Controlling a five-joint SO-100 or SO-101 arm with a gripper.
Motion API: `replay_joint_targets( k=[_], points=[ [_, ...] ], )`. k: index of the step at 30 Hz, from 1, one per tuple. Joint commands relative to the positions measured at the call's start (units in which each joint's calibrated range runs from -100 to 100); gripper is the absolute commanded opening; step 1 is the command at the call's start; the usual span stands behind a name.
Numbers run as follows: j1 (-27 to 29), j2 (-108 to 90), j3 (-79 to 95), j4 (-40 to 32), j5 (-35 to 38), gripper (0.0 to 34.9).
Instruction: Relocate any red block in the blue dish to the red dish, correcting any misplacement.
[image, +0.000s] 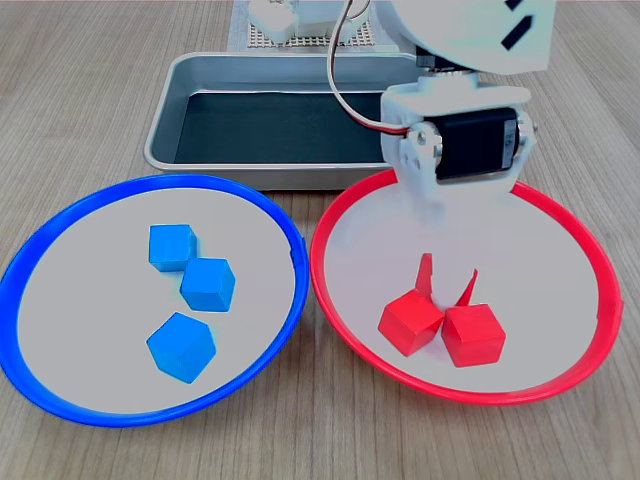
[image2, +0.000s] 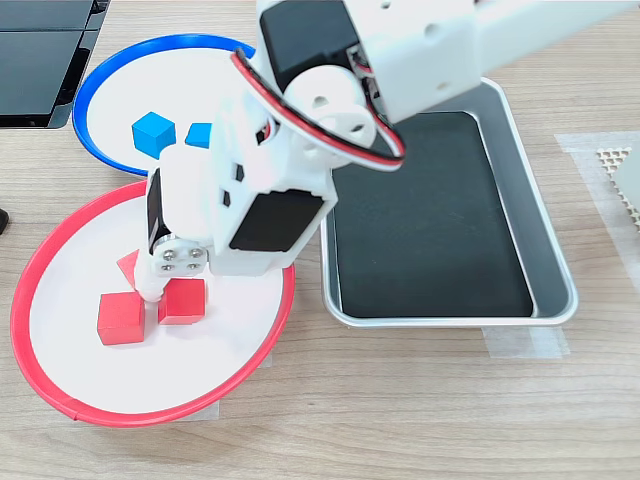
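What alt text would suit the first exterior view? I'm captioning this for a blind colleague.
A white robot arm's end effector, its white fingers partly hiding a third red block, reaches down into a red dish just above two touching red blocks. Beside it, on the first exterior view's left, a blue dish holds three blue cubes; a steel tray sits behind.

**Robot test bench, lab or hobby desk**

A tabletop practice setup is indicated: a wood-grain table (image: 90, 90) is seen, a steel tray (image2: 540, 200) is taped down, a white printed arm (image2: 300, 130) with exposed servo wires is mounted, and colour-coded dishes (image: 60, 250) with cubes (image: 207, 284) are laid out.
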Motion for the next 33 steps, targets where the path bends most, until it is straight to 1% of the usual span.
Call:
replay_joint_targets(
  k=[1,5,7,13,20,22,25,26,32,33],
  points=[
    [0.7,-0.5,-2.9,0.3,0.3,7.2],
    [0.7,-0.7,-3.5,1.9,0.4,10.6],
    [0.6,-1.0,-3.8,2.8,0.4,11.4],
    [1.2,-3.4,-5.0,5.5,0.4,11.6],
    [1.7,-12.1,-3.8,6.6,1.3,11.7],
    [2.3,-16.0,-1.7,5.0,1.5,10.4],
    [4.1,-23.0,4.7,-0.8,1.8,6.7],
    [4.8,-25.4,7.2,-2.8,1.8,5.9],
    [9.3,-43.3,30.5,-17.1,1.8,0.4],
    [10.0,-46.6,34.9,-19.0,1.8,0.4]
  ],
)
